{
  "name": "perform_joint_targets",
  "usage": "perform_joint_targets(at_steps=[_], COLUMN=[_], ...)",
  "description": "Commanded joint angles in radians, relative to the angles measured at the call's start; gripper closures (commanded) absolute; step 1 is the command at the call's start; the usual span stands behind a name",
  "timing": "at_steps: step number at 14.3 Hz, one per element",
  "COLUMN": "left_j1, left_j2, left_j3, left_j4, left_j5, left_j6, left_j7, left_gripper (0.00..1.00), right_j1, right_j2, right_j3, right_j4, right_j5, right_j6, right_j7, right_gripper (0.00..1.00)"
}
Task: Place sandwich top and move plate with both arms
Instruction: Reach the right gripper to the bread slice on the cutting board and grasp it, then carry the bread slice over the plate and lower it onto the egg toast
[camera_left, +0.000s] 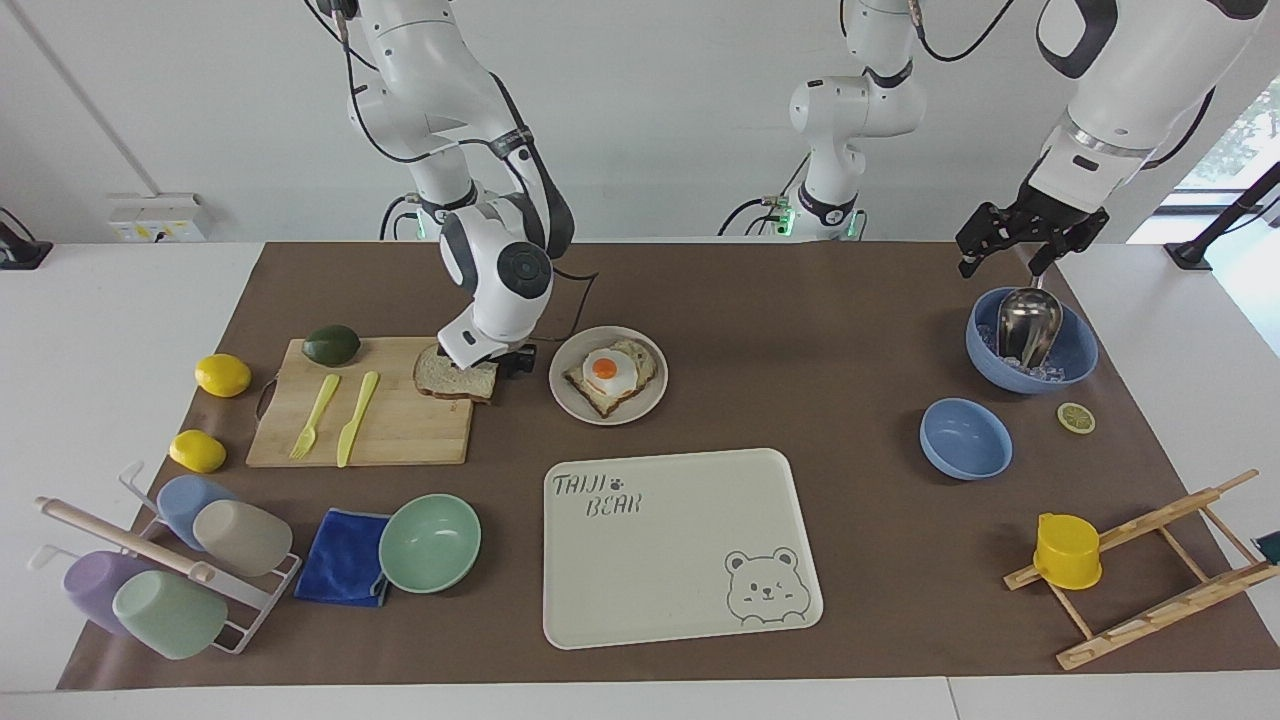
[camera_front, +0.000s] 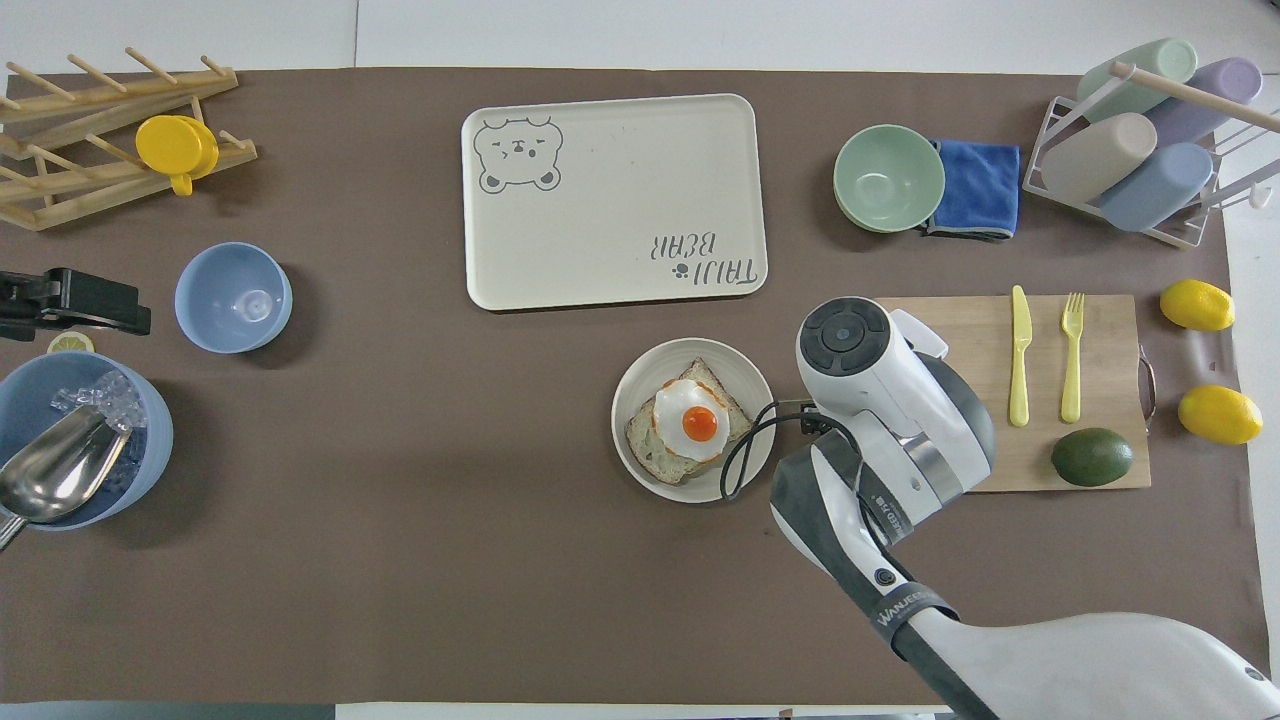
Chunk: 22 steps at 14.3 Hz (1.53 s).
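The sandwich top (camera_left: 452, 379), a plain bread slice, lies flat on the corner of the wooden cutting board (camera_left: 400, 425) beside the plate. My right gripper (camera_left: 512, 360) is down at the slice's edge toward the plate, open, its fingers mostly hidden under the wrist. In the overhead view the right arm covers the slice. The round beige plate (camera_left: 645, 400) (camera_front: 640, 475) holds a toast with a fried egg (camera_left: 606, 372). My left gripper (camera_left: 1022, 243) (camera_front: 75, 300) waits open above the blue bowl of ice (camera_left: 1075, 365).
An avocado (camera_left: 331, 344), yellow fork and knife lie on the board, two lemons beside it. The bear tray (camera_left: 680, 545), mint bowl (camera_left: 430, 542), blue cloth and cup rack lie farther from the robots. A small blue bowl (camera_left: 965, 438) and wooden rack with yellow cup sit toward the left arm's end.
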Motion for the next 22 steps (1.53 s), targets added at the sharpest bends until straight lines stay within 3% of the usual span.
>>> perform_joint_targets(at_steps=[1,5,8,11,15,19,22], left_j1=[-0.001,-0.001,-0.001,-0.001,-0.001,-0.001,0.002], left_j2=[-0.016,-0.016,-0.016,-0.016,-0.016,-0.016,-0.017], left_j3=[0.002,0.002,0.002,0.002,0.002,0.003,0.005], left_j4=[-0.014,-0.014,-0.014,-0.014,-0.014,-0.014,-0.015], left_j5=[0.019,0.019,0.019,0.019,0.019,0.019,0.019], left_j6=[-0.001,-0.001,0.0,0.0,0.003,0.002,0.002], left_j7=[0.009,0.009,0.008,0.009,0.009,0.011,0.011], left_gripper=[0.0,0.0,0.0,0.0,0.0,0.0,0.0], right_j1=[-0.014,-0.014,-0.014,-0.006,0.043,0.126,0.176], right_j2=[-0.017,-0.021,-0.022,-0.01,0.007,0.064,0.095], right_j3=[0.009,0.009,0.009,0.009,0.01,0.018,0.028], right_j4=[-0.027,-0.047,-0.055,0.002,0.114,0.362,0.444], right_j5=[-0.031,-0.031,-0.031,-0.031,-0.024,0.049,0.114], right_j6=[0.023,0.041,0.06,0.006,-0.132,-0.34,-0.35], right_j7=[0.013,0.016,0.013,0.01,0.008,0.008,0.033], right_gripper=[0.07,0.33,0.73,0.99,1.0,1.0,1.0])
